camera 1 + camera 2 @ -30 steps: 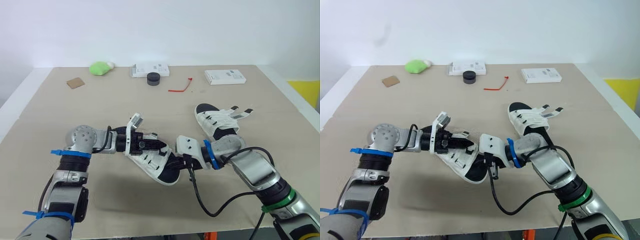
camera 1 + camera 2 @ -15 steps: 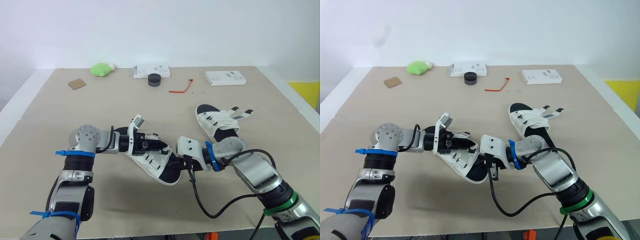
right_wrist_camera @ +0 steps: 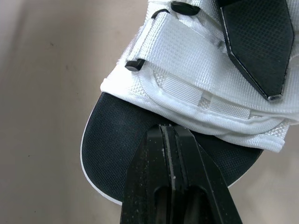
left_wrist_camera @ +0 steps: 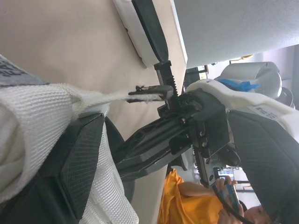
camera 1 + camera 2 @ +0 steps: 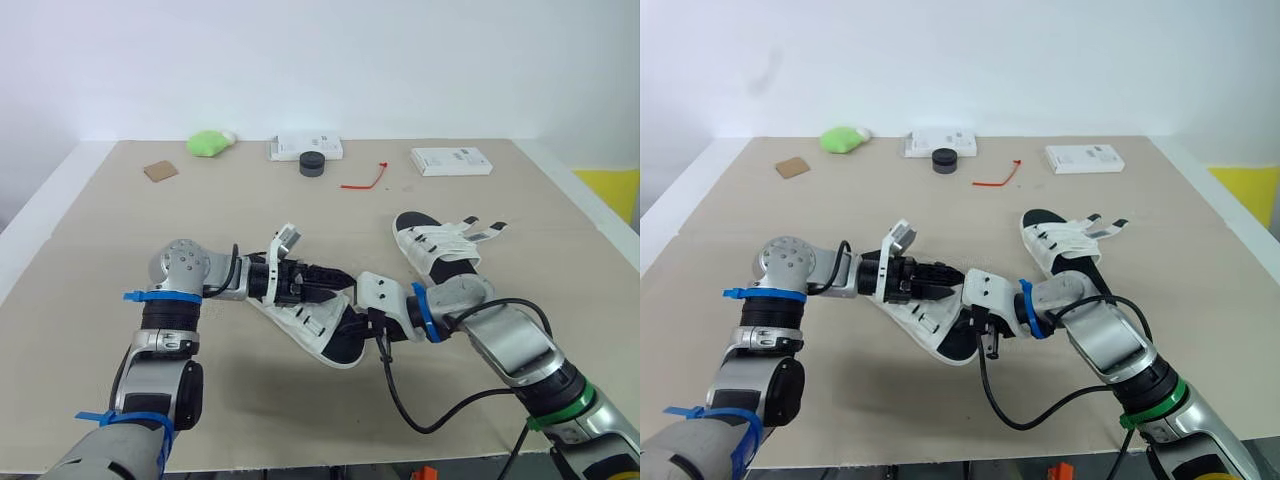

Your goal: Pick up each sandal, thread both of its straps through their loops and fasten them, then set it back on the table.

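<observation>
Just below mid-frame, well in from every table [image 5: 100, 230] edge, presses the right gripper [image 3: 171, 128], fingers closed together, onto the black footbed [image 3: 112, 135] of the near sandal [image 5: 315, 325]. Reaches the left gripper [image 5: 335, 277] in from the left, fingers parted, one pad [image 4: 81, 168] against a white strap [image 4: 42, 107]. Leaves bare room at left and lower left; has the second sandal [image 5: 437, 245] just right of centre, apart.

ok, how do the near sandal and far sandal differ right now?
Near sandal is between the left end effector and right end effector; far sandal lies alone on the table. Near sandal has a strap raised at the left end effector; far sandal's strap ends stick out past its side. Both have white straps and black footbeds.
</observation>
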You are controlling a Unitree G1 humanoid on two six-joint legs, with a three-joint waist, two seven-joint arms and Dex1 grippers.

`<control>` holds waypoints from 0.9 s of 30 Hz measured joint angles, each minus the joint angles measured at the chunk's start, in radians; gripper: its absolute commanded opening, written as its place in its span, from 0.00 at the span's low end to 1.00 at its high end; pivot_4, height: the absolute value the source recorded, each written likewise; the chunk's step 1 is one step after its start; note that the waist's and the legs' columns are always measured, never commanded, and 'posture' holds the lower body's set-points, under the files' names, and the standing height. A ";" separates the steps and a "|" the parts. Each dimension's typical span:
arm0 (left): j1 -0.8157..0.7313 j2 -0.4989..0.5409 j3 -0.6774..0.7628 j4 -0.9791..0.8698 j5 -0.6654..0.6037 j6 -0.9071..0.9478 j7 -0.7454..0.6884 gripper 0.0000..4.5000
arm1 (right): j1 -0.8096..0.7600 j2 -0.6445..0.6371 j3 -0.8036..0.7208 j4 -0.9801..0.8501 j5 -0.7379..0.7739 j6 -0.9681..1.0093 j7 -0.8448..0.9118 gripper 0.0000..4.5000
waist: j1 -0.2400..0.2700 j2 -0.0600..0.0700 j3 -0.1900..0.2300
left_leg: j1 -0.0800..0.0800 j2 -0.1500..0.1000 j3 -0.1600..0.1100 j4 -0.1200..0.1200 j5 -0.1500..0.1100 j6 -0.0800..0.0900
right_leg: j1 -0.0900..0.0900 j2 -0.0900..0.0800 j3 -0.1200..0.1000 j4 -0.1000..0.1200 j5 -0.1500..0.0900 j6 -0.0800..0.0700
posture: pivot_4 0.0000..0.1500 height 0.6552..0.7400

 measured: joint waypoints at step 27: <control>-0.131 0.006 0.160 0.049 0.007 -0.048 0.160 0.99 | -0.011 0.023 0.007 0.007 -0.003 -0.014 0.005 0.00 | -0.004 -0.009 0.019 | -0.013 -0.015 -0.013 -0.004 0.013 -0.009 | -0.019 -0.018 -0.010 -0.002 0.024 0.010 | 1.00 1.00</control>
